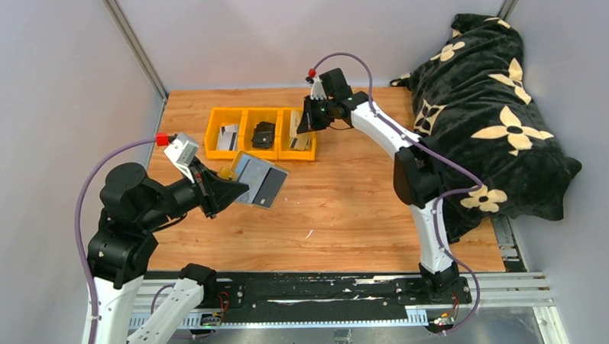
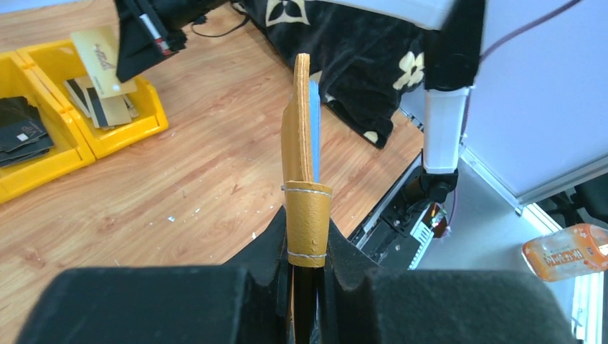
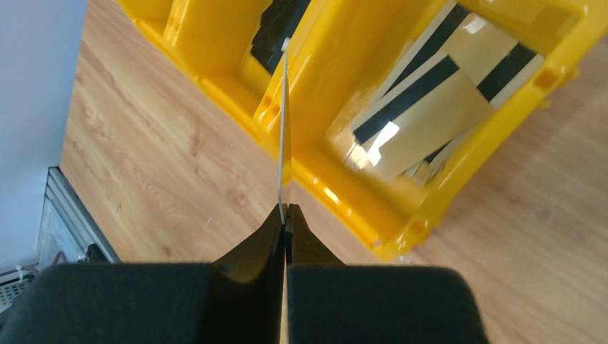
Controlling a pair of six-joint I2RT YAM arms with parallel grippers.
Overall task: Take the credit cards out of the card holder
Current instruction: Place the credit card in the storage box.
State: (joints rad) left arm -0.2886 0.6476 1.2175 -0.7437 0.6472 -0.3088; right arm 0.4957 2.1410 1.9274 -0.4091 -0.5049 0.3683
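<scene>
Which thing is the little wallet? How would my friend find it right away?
Find the wooden table with three yellow bins in a row at the back. In front of their left end, the left gripper pinches the card holder and holds it in the air. Unlike the hard bins, it is a stitched mustard-yellow fold with a grey-blue inside.
</scene>
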